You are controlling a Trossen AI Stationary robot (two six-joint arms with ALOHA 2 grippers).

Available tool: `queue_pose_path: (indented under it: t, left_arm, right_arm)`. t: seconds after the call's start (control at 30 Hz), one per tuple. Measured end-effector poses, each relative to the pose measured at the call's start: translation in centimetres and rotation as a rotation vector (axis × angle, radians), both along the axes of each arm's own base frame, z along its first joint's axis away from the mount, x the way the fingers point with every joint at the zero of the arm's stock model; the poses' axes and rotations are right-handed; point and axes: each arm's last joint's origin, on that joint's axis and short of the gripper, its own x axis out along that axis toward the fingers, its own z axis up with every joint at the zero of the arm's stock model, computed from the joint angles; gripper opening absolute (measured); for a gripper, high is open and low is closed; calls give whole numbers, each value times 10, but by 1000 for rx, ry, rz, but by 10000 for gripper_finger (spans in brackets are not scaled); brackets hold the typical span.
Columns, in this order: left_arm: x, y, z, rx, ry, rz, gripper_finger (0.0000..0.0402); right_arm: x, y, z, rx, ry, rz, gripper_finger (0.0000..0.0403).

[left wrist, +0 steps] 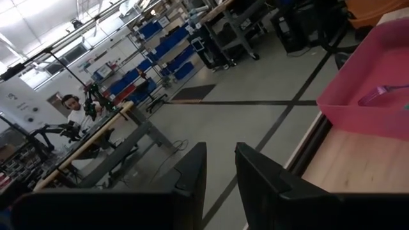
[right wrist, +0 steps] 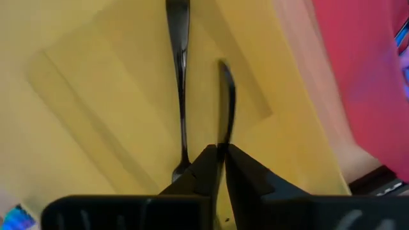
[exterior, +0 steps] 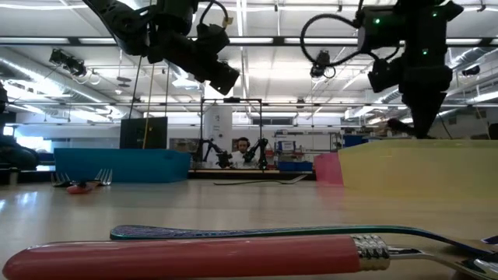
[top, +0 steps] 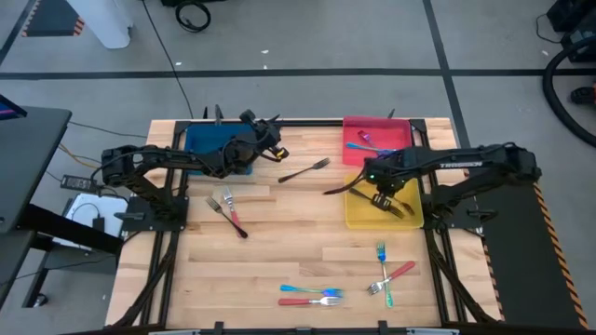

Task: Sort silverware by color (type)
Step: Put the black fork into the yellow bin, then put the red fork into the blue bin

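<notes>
My right gripper points down into the yellow tray, shut on a dark grey fork. A second grey fork lies flat on the tray's floor beside it. My left gripper hovers open and level beside the blue tray, with nothing between its fingers. Another grey fork lies on the table between the arms. The red tray holds a blue-purple fork. My right gripper pinches the grey fork between its two fingertips, coming from above and pointing down. The fork shows edge-on below the fingers, its lower end toward the yellow tray's floor. Which end of the fork sits in the fingers I cannot tell.
A red-handled fork and a grey one lie near the left arm. Near the front edge lie a teal and a red fork and a crossed group of forks. The yellow tray's wall hides my right fingertips in the low view.
</notes>
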Motion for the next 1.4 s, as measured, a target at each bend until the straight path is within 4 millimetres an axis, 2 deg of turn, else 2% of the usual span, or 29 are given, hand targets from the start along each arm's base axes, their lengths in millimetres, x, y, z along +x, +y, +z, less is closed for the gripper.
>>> queue_pose_path:
  t: [0.23, 0.37, 0.6, 0.8, 1.1, 1.4]
  left_arm:
    - [0, -2, -2, -7, 17, -5, 89]
    - [3, -10, -2, -8, 24, -32, 89]
    - [12, -42, -5, -12, 48, -134, 89]
    - [18, -73, -5, -10, 49, -232, 89]
    - [21, -120, -7, -78, 17, -417, 89]
    - [19, -154, -19, -343, -12, -680, 89]
  right_arm:
    - [10, 6, -12, 1, 63, 0, 73]
    - [12, 12, -15, 9, 71, -20, 84]
    - [11, 19, -12, 123, 34, -138, 84]
    - [7, 26, -4, 101, -15, -115, 83]
    - [23, 36, 11, 82, -305, -32, 83]
    - [45, 43, 25, 51, -582, 22, 82]
